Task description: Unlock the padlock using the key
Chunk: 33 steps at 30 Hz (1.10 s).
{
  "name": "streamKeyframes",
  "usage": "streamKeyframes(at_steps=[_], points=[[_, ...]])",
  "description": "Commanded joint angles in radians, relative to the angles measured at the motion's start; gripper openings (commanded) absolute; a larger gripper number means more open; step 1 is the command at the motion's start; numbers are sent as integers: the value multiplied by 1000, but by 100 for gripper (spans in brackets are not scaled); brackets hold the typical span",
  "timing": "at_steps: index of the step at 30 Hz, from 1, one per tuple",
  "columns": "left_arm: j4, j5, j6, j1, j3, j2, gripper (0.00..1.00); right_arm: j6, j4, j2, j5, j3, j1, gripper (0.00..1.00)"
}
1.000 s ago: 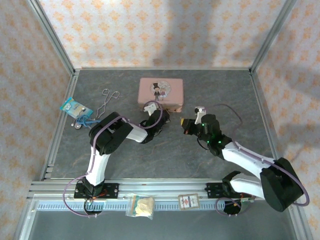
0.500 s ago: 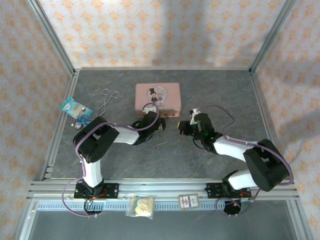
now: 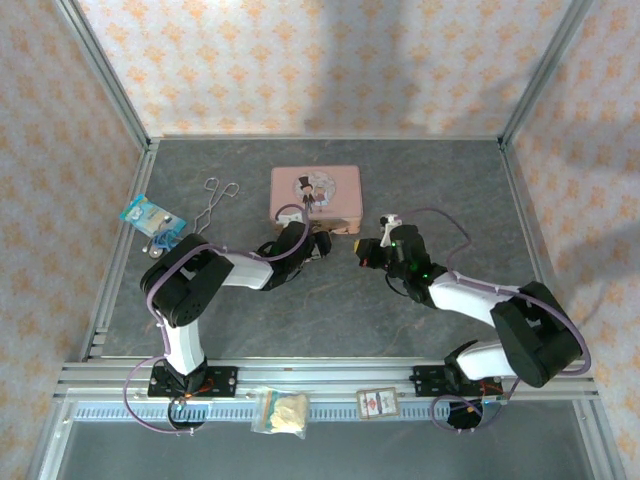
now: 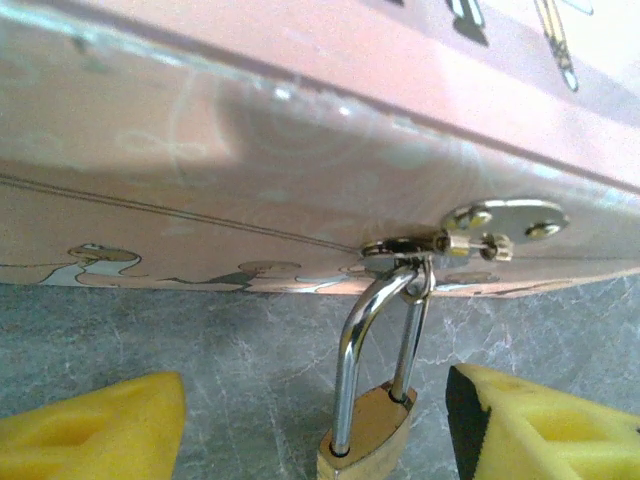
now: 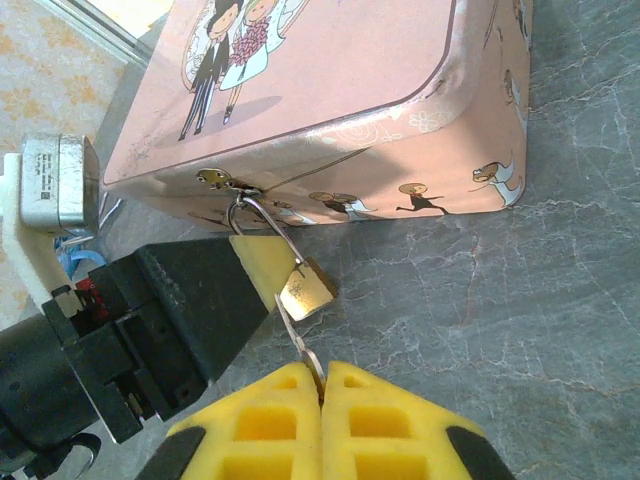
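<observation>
Right claw (image 5: 322, 378) clamped on key (image 5: 300, 345), tip at padlock (image 5: 307, 288) base, 11 o'clock. Left claw (image 4: 315, 425) open, straddling padlock hanging from pink tin (image 5: 330, 90).

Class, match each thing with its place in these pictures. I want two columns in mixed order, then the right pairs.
Things
1. padlock
2. key
3. wire tongs
4. pink tin

Places
A. lying on the table, left of the tin
B. pinched in the right gripper
C. far middle of the table
D. hanging by its shackle from the tin's hasp

Pairs: 1-D, 2-B, 3-A, 4-C
</observation>
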<state>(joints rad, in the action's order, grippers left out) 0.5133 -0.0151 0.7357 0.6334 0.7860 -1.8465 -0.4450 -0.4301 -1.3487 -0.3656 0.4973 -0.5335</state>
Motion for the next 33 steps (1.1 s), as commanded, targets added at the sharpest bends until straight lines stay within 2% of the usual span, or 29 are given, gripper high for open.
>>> streamKeyframes(at_steps=[1, 4, 10, 17, 25, 31, 33], points=[[71, -98, 55, 5, 46, -70, 64, 7, 19, 29, 17, 21, 4, 0], [60, -98, 60, 9, 65, -107, 60, 8, 22, 35, 26, 21, 4, 0], [-81, -24, 19, 33, 134, -146, 53, 15, 39, 41, 33, 33, 4, 0], [-115, 14, 37, 36, 153, -172, 36, 19, 50, 43, 37, 38, 4, 0], [-46, -52, 82, 31, 134, -157, 13, 4, 39, 38, 28, 23, 4, 0], [62, -130, 160, 16, 79, -106, 1, -33, 3, 35, 13, -10, 4, 0], [108, -173, 195, 7, 61, -92, 0, -52, -17, 26, -3, -23, 4, 0]])
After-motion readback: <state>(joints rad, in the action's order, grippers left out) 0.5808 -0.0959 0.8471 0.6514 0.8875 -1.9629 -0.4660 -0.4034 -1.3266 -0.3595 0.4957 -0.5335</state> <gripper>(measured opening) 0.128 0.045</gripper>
